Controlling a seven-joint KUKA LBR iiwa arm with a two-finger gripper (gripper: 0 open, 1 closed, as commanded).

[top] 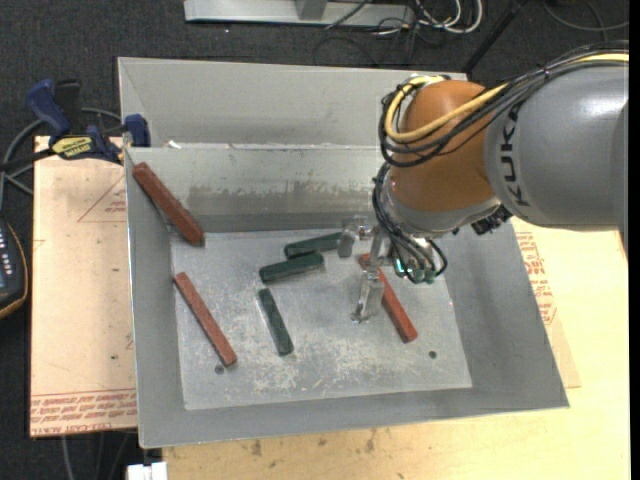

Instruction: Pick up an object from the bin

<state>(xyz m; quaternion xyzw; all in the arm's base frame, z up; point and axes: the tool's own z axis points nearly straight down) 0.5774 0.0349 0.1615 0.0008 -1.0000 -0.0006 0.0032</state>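
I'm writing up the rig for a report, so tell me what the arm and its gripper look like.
The arm is a thick, rounded grey casing with dark KUKA lettering on its side. At the wrist sits a glossy, dome-shaped orange cover, with yellow and black cables looped around its top. Below it is a small, slim metal gripper amid dark wiring.

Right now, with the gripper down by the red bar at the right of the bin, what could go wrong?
1. The gripper sits near the upper end of the red bar, not its middle; lifted from there, the long bar might tilt and slip.
2. The bar lies flat on the bin floor, so going lower may strike metal.
3. A dark green bar lies close by; a sideways move could knock it.
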